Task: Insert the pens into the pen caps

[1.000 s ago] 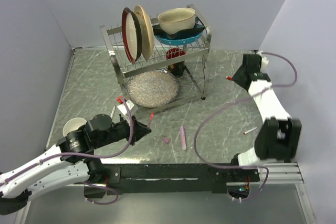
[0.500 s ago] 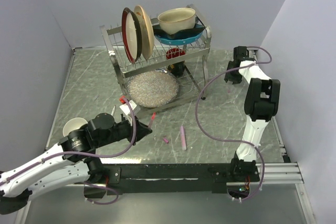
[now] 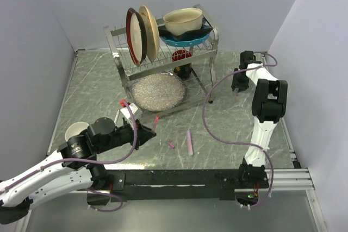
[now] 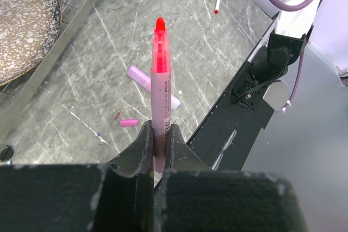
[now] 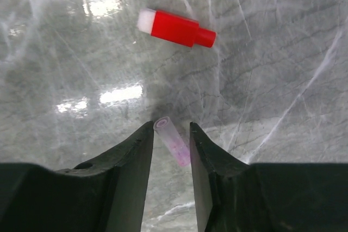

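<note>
One pink cap (image 5: 174,145) sits between the right gripper's (image 5: 171,127) jaws, grip unclear; left gripper (image 4: 159,130) clamps pen (image 4: 161,88).

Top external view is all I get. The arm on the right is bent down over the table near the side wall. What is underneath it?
Observer: Its wrist camera shows a pale pink pen cap lying slantwise inside the right end effector, whose jaws stand apart on either side of it.
Visitor: Is that the only cap there?
Observer: No, a red cap with a white end lies just beyond it.
Visitor: And the stick in the other arm?
Observer: The left wrist camera shows a pink pen with a bright red tip and small print on its barrel, pinched in the shut left end effector.
</note>
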`<move>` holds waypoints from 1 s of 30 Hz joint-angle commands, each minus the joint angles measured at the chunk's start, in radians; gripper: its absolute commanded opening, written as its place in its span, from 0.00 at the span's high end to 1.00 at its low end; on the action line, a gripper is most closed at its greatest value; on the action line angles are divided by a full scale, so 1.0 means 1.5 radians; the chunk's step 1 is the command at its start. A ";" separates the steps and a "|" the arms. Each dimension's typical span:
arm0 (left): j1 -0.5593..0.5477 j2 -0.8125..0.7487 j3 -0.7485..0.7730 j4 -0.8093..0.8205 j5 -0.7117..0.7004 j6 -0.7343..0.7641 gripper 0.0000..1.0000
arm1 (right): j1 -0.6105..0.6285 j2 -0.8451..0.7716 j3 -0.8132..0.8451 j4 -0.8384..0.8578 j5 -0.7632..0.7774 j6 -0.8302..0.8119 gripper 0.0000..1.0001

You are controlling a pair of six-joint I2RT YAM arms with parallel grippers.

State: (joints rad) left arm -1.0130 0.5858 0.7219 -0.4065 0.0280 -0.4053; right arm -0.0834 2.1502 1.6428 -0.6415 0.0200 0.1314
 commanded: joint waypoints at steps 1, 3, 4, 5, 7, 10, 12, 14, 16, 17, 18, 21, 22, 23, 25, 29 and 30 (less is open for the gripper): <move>0.002 -0.009 -0.002 0.028 -0.009 0.008 0.99 | -0.003 0.022 0.044 -0.023 0.027 -0.008 0.63; 0.002 -0.011 -0.003 0.028 -0.012 0.008 0.99 | -0.001 0.031 0.047 -0.033 0.048 -0.003 0.69; 0.002 -0.011 -0.003 0.027 -0.013 0.008 0.99 | 0.001 0.032 0.047 -0.036 0.059 -0.002 0.72; 0.003 -0.012 -0.002 0.028 -0.014 0.009 0.99 | 0.000 0.033 0.046 -0.040 0.066 0.000 0.78; 0.003 -0.011 -0.002 0.027 -0.016 0.009 0.99 | 0.000 0.029 0.038 -0.038 0.086 0.012 0.86; 0.003 -0.014 -0.002 0.025 -0.017 0.008 0.99 | 0.001 0.011 0.027 -0.038 0.087 0.036 1.00; 0.003 -0.018 -0.002 0.025 -0.017 0.006 0.99 | 0.001 -0.027 -0.002 -0.031 0.070 0.063 1.00; 0.002 -0.025 -0.004 0.026 -0.017 -0.002 0.99 | 0.004 -0.086 -0.054 -0.013 0.057 0.091 1.00; 0.002 -0.031 -0.012 0.030 -0.037 -0.011 0.99 | 0.011 -0.156 -0.097 0.000 0.055 0.115 1.00; 0.002 -0.036 -0.013 0.032 -0.034 -0.011 0.99 | 0.014 -0.180 -0.143 0.001 0.054 0.138 1.00; 0.003 -0.037 -0.015 0.035 -0.030 -0.011 0.99 | 0.017 -0.206 -0.168 0.000 0.055 0.151 1.00; 0.003 -0.049 -0.027 0.043 -0.029 -0.010 0.99 | 0.038 -0.328 -0.292 0.007 0.039 0.193 1.00; 0.003 -0.051 -0.032 0.047 -0.025 -0.006 0.99 | 0.052 -0.401 -0.326 0.013 0.032 0.205 1.00; 0.003 -0.051 -0.033 0.045 -0.016 0.004 0.99 | 0.073 -0.441 -0.388 0.020 0.019 0.223 1.00; 0.002 -0.048 -0.031 0.044 -0.015 0.008 0.99 | 0.108 -0.556 -0.438 0.037 -0.009 0.235 1.00; 0.002 -0.049 -0.033 0.058 0.040 -0.009 0.99 | 0.269 -0.740 -0.492 0.058 -0.071 0.315 1.00; 0.002 -0.053 -0.040 0.066 0.067 -0.013 0.99 | 0.294 -0.779 -0.503 0.077 -0.084 0.340 1.00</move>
State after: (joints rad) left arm -1.0111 0.5190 0.6746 -0.3824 0.0242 -0.4095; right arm 0.1917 1.2110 0.9321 -0.6216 0.0105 0.4801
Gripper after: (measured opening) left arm 0.070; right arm 0.057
